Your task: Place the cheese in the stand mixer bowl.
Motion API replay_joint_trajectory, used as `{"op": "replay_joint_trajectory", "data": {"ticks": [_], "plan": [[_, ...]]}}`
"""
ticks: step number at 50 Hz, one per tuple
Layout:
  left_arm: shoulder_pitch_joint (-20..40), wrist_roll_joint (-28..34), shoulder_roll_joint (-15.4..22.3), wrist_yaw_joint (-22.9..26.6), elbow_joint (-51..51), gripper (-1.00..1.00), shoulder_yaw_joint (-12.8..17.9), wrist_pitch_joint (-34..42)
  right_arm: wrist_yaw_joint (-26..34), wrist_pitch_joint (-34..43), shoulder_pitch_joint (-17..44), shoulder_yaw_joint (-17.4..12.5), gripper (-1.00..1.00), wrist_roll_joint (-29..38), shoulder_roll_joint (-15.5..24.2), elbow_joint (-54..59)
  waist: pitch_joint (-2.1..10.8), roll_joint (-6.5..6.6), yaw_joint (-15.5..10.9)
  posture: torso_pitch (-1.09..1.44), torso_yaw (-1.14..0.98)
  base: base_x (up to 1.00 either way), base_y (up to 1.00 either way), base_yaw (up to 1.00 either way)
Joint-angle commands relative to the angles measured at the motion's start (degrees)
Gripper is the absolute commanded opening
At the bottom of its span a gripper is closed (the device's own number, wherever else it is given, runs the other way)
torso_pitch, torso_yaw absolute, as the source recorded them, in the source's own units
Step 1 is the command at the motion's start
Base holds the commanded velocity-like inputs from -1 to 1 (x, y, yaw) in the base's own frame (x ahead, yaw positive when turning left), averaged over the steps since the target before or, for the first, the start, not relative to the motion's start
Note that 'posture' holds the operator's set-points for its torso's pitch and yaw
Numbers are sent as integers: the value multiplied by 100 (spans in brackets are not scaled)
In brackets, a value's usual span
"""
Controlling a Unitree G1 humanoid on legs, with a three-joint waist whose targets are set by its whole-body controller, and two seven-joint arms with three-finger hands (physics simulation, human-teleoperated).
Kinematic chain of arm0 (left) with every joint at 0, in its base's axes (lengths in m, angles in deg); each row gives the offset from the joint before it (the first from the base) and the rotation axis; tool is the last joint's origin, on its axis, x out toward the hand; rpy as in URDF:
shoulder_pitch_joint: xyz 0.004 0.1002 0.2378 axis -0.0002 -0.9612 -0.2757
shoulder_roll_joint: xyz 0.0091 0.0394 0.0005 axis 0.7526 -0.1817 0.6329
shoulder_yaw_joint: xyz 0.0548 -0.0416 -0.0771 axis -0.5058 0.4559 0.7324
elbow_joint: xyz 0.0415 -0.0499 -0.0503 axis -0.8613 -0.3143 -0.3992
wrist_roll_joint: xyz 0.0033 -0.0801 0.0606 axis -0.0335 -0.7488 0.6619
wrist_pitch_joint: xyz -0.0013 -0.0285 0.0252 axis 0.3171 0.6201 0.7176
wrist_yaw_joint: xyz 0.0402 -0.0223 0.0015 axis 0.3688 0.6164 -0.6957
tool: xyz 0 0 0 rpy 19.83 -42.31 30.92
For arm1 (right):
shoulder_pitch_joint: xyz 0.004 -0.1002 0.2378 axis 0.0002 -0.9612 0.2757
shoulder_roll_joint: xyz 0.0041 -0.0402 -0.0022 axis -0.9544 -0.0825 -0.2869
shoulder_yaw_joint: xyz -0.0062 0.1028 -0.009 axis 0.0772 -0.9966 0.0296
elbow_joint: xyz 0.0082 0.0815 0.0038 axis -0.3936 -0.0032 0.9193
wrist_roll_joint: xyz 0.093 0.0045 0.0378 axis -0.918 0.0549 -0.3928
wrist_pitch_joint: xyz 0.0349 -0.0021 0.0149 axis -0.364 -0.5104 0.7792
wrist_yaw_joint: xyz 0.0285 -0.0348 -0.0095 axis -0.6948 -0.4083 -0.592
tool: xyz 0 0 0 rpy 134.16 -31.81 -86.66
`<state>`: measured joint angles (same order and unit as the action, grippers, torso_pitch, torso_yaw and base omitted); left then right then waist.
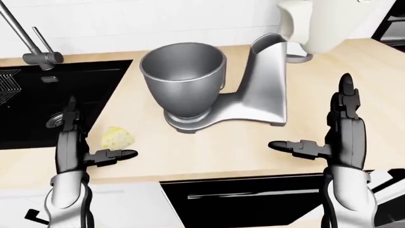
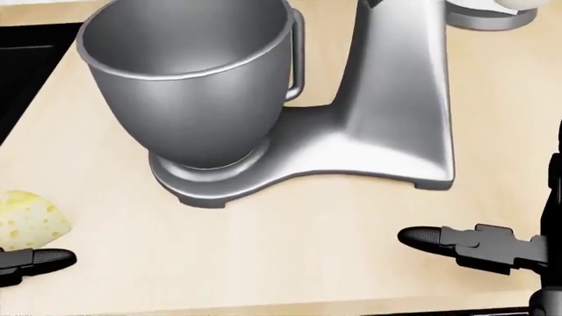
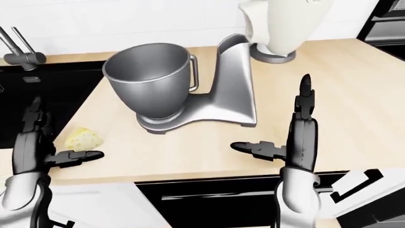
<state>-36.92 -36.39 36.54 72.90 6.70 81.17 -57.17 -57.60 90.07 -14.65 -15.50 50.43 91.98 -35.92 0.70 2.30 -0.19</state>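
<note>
Nothing done yet — cheese wedge (image 1: 117, 137) lies on the counter (image 1: 253, 142), stand mixer bowl (image 1: 183, 76) empty; left hand (image 1: 79, 147) and right hand (image 1: 335, 137) open — grasp and drop remain

The cheese wedge (image 1: 117, 137) is pale yellow, dotted with darker holes, and the stand mixer bowl (image 1: 183, 76) and mixer stand (image 1: 262, 90) are brushed silver-grey. The countertop (image 1: 354, 71) is light wood grain, the sink (image 1: 51, 102) black, the kettle (image 1: 316, 23) cream-white. Both hands, left hand (image 1: 79, 147) and right hand (image 1: 329, 137), are black-fingered on silver forearms.
</note>
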Motion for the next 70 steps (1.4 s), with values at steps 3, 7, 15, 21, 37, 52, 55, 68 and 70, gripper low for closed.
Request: {"op": "replay_joint_trajectory", "data": {"ticks": [3,7,15,21,37,52,55,68,70], "plan": [[-120,413,42,113,-319,100,-53,124,-37,-210,88,-4,100,24,28,-190,-4,-39,-1,0,0,0,0,0],[-182,432,46,315,-424,100,-106,185,-40,-230,93,11,100,42,25,-187,0,-19,4,0,0,0,0,0],[-358,601,-66,656,-465,-100,-240,243,-38,-257,99,34,100,55,19,-209,3,7,-3,0,0,0,0,0],[-431,745,-112,814,-566,-100,-283,145,-31,-275,104,26,100,50,23,-233,29,67,36,0,0,0,0,0],[-327,642,-95,931,75,-100,-116,587,-2,-307,99,45,100,68,23,-255,50,64,44,0,0,0,0,0],[218,359,229,1039,1346,-100,195,1849,20,-235,104,51,100,108,9,-365,-23,-54,31,0,0,0,0,0],[353,306,333,1035,1499,-100,246,2068,26,-235,104,33,100,91,13,-377,-41,-76,23,0,0,0,0,0],[928,48,767,989,2056,-100,364,2929,22,-245,87,17,100,77,10,-410,-81,-130,1,0,0,0,0,0],[1015,16,843,986,2124,-100,377,3055,19,-256,87,12,100,71,13,-392,-81,-128,-1,0,0,0,0,0]]}}
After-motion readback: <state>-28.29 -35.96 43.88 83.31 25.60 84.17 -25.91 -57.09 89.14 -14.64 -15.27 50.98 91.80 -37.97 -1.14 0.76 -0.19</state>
